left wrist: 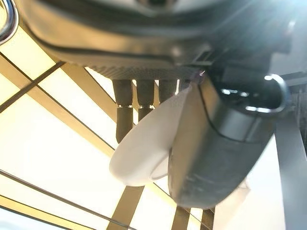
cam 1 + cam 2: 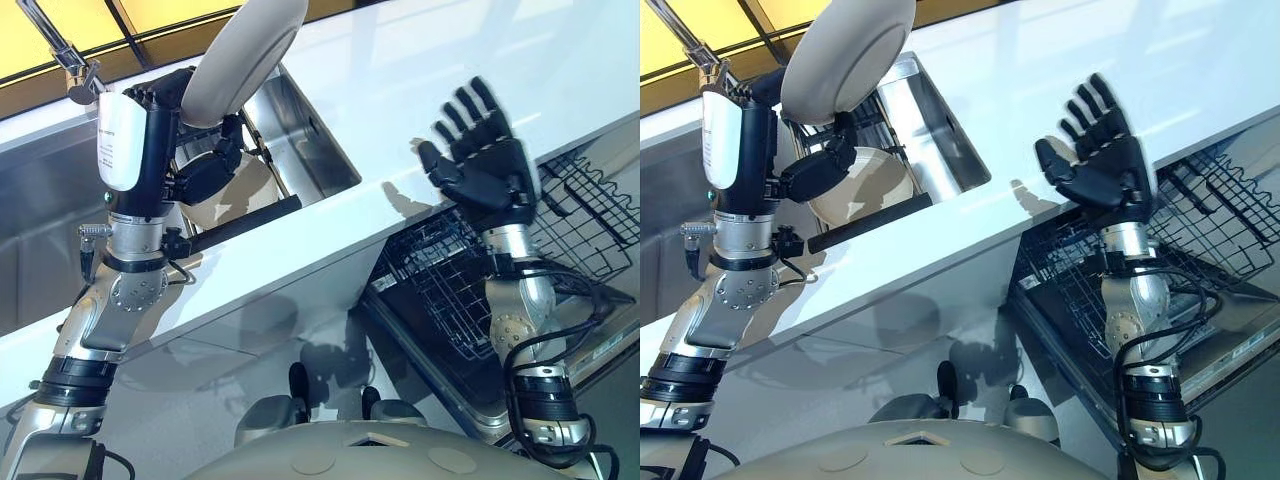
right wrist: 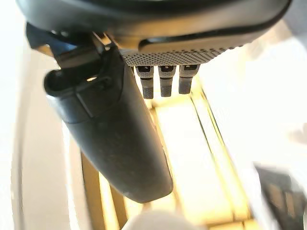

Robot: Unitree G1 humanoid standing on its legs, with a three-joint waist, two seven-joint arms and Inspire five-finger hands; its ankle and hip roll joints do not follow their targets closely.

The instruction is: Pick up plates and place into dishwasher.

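A plate (image 2: 243,60) is hanging above the sink (image 2: 310,140), which is sitting in the bench (image 2: 450,60). Another plate (image 2: 865,185) is lying in the sink. The dishwasher rack (image 2: 450,290) is sitting below the bench's front edge, to the right.

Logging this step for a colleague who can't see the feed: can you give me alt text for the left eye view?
The left hand holds a pale plate raised above the steel sink, where another plate lies. The right hand is open, fingers spread, above the white counter's edge and the open dishwasher rack.
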